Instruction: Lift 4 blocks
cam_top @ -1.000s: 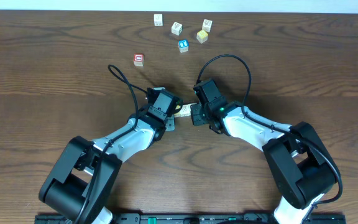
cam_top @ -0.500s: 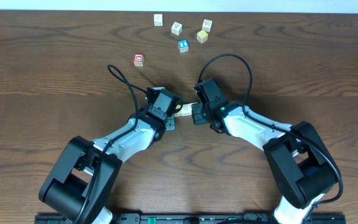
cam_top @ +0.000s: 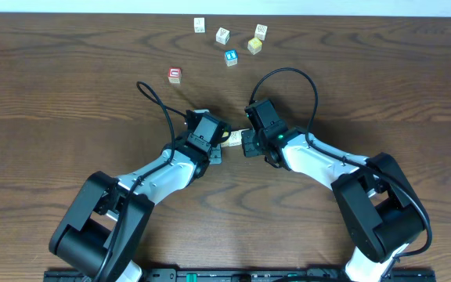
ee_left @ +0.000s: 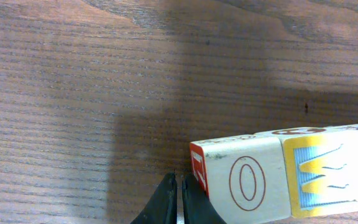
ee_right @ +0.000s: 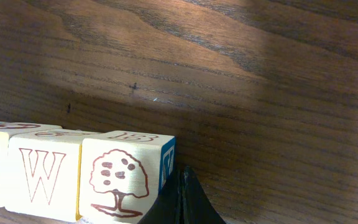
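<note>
At the middle of the desk (cam_top: 61, 94), a row of blocks (cam_top: 233, 139) is showing only as a pale sliver from overhead and is running off the frame edge in both wrist views. The left fingers (ee_left: 165, 205) and right fingers (ee_right: 174, 204) are sitting closed and empty, each meeting one end of the row. Whether the row is touching the wood is not showing.

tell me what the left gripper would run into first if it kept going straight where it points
Most likely the table: the left gripper, shut, aims at its wood, with the end block of the row just beside its tips, perhaps grazing. Depth is unclear.
</note>
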You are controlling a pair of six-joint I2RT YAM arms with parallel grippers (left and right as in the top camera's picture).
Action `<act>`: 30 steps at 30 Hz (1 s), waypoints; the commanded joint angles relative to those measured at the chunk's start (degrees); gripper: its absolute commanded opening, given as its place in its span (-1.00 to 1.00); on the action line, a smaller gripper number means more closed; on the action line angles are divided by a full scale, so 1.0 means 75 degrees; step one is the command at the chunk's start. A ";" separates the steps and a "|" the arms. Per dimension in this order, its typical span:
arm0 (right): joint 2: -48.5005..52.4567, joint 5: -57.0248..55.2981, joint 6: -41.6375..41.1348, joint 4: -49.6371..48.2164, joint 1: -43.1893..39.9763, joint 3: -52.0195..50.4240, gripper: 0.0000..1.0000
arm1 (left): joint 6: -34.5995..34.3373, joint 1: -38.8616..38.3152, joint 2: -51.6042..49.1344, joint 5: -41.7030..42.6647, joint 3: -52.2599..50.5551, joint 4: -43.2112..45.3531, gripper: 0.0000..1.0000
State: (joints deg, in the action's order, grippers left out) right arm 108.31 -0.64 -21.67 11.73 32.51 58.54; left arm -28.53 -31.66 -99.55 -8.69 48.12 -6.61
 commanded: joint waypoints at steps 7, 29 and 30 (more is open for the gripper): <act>0.0201 0.1510 0.0154 -0.0052 0.0332 0.0096 -0.97 | 0.0076 -0.0376 0.0140 0.1070 0.0096 0.0259 -0.85; 0.0137 0.1262 0.0469 0.0347 -0.0207 0.0096 -0.98 | 0.0076 -0.0376 0.0140 0.1070 0.0096 0.0259 -0.85; 0.0137 0.1259 0.0472 0.0347 -0.0207 0.0096 -0.98 | 0.0076 -0.0376 0.0140 0.1070 0.0096 0.0259 -0.85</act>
State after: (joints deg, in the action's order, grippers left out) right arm 108.31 1.85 -19.66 13.82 29.85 59.16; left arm -28.51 -32.40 -99.55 -6.55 48.12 -6.00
